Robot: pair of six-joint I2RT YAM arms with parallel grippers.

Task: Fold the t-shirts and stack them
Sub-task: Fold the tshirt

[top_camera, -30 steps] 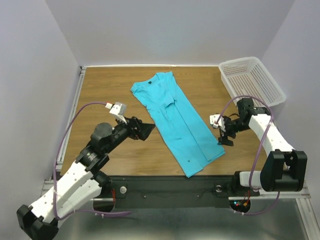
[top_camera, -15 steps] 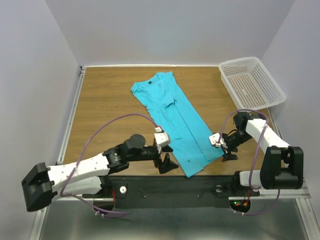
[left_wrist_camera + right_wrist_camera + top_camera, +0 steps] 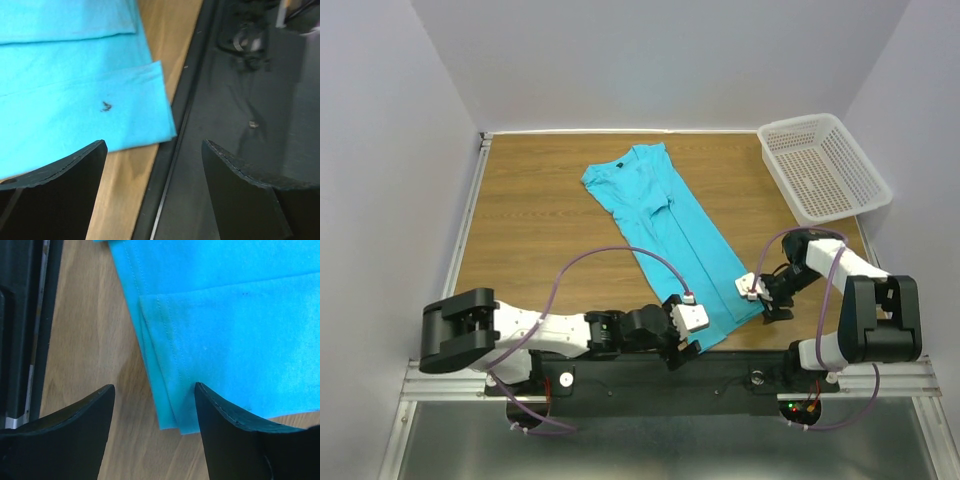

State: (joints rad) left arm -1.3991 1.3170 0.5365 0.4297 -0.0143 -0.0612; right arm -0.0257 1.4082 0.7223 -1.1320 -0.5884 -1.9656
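Note:
One turquoise t-shirt (image 3: 665,235) lies folded into a long narrow strip, running diagonally from the back centre of the wooden table to the front right. My left gripper (image 3: 682,347) hovers open at the strip's near hem corner by the table's front edge. In the left wrist view the gripper (image 3: 152,150) straddles wood and black rail, and the t-shirt (image 3: 75,90) corner lies just ahead of the left finger. My right gripper (image 3: 767,303) is open at the strip's right hem corner. In the right wrist view the layered t-shirt (image 3: 225,340) corner lies between the gripper's (image 3: 152,390) fingertips, ungripped.
A white perforated basket (image 3: 825,165) stands at the back right corner of the table. The black front rail (image 3: 225,125) runs right beside the shirt's near corner. Bare wood (image 3: 535,220) shows left of the shirt.
My left arm has swung from the shirt's left side round to its near hem corner. The right gripper has slid toward the front onto the right hem corner. Both jaws have narrowed a little.

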